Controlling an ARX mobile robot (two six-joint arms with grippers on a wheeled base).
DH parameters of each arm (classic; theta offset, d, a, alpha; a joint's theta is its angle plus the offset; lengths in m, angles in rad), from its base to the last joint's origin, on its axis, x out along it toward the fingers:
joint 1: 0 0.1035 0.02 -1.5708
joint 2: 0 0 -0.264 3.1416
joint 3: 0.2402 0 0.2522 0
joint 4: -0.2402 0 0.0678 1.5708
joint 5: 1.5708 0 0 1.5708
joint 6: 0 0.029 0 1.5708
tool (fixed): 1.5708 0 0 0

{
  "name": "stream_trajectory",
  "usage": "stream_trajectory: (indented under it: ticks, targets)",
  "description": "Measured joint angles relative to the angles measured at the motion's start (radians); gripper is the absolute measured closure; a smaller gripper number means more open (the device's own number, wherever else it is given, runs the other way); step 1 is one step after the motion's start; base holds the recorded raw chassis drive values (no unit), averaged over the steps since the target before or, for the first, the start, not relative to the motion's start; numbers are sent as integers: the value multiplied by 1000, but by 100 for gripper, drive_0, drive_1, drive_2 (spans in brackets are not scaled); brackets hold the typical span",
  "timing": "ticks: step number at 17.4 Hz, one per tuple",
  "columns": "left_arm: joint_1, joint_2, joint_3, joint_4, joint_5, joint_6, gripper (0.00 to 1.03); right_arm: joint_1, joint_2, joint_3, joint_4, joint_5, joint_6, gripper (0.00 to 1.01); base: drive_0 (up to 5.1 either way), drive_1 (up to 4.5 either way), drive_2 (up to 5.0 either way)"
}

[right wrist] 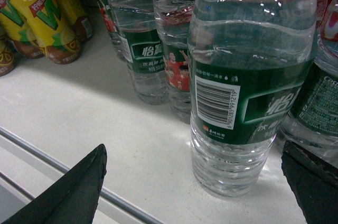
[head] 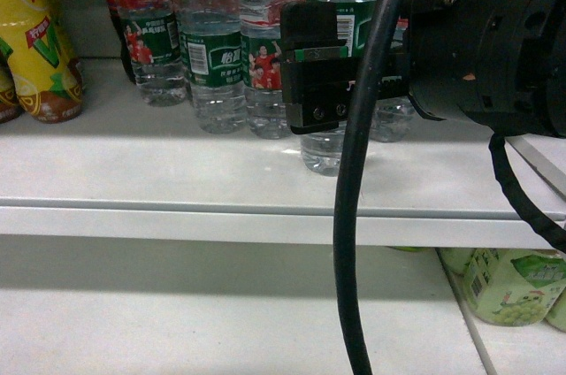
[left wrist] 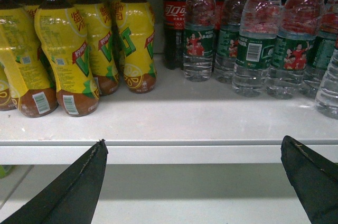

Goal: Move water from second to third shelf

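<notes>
On the smooth white shelf, the clear ribbed water with its green wrap label stands upright between the right gripper's spread matte black fingers, untouched, while the left gripper hangs spread too.

On the shelf, the left wrist view shows six water bottles right of the cola: five with green labels in a loose row, plus one cut off at the frame's right edge. One cola bottle with a red label stands at the back, just left of the water. Left of the cola, at least six yellow bottles with yellow caps crowd together; those behind are partly hidden, so the exact count is unclear. In the head view, below the shelf at the right, two pale green bottles show, and a third is only an edge.
</notes>
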Motion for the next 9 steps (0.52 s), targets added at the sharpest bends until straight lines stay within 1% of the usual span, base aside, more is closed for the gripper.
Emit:
stream_trajectory:
  ticks: [9]
  targets:
    - [0,0,0,0,0,0,5,-1,32,49,-8,31,5,3,0,0,0]
